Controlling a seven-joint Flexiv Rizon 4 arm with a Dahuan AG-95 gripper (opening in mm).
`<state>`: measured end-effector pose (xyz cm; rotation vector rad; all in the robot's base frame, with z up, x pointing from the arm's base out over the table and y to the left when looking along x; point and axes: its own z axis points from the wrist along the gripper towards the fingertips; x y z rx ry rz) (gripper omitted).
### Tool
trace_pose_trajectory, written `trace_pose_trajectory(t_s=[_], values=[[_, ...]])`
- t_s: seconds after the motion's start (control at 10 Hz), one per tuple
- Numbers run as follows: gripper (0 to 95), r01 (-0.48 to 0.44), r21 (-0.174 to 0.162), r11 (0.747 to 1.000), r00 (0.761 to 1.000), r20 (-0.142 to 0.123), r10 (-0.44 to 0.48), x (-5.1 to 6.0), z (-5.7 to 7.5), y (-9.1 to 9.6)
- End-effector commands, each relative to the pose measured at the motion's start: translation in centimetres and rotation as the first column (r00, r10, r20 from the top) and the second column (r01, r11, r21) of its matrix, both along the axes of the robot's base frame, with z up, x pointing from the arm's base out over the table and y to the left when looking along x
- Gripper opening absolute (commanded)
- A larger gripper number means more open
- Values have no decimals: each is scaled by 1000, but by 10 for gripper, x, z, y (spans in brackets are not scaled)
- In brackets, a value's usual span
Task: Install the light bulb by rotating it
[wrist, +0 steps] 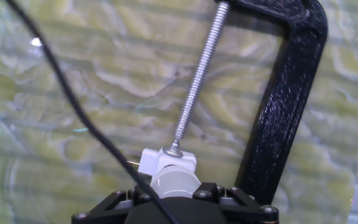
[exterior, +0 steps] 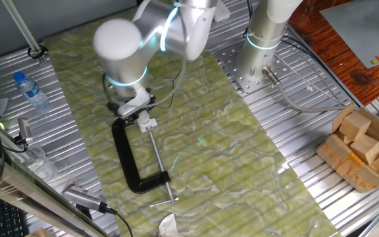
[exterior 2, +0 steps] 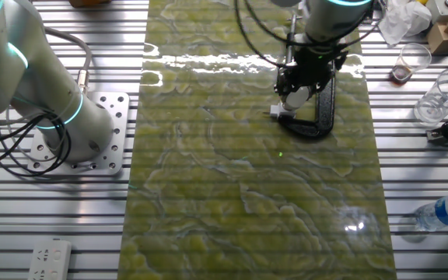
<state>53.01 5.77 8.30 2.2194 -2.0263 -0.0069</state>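
Note:
The small white light bulb [wrist: 174, 185] sits between my gripper's black fingers [wrist: 120, 200] in the hand view, its tip in the white blocky socket fitting [wrist: 166, 160]. My gripper [wrist: 174, 194] is shut on the bulb. The socket is pinned by the threaded screw [wrist: 197, 74] of the black C-clamp [wrist: 284, 106], which lies flat on the green mat. In one fixed view my gripper [exterior: 137, 107] is over the socket [exterior: 147, 122] at the clamp's [exterior: 125, 158] upper end. In the other fixed view the bulb [exterior 2: 292, 99] shows below the hand, above the socket [exterior 2: 280, 113].
A clear bottle with a blue cap [exterior: 30, 89] lies left of the mat, also in the other fixed view [exterior 2: 446, 211]. A second arm's base [exterior: 265, 39] stands at the back. A box of wooden blocks [exterior: 364, 148] is at the right. A black cable [wrist: 73, 106] crosses the hand view.

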Motion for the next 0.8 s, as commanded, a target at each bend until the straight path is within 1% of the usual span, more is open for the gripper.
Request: trace_pose_trajectory(t_s=[0.1,0.2,0.3,0.5,0.6,0.7,0.8], values=[[0,129,-13,992,991,-30,-130,0,1,0],[0,158,-9,987,987,-24,-158,0,1,0],[0,160,0,987,987,0,-160,0,1,1],[0,170,1,985,985,-5,-170,-1,-1,1],[0,169,-16,986,985,-28,-169,-1,0,1],[0,165,-26,986,986,-25,-166,-1,4,2],[0,170,-24,985,985,-14,-170,-2,3,3]])
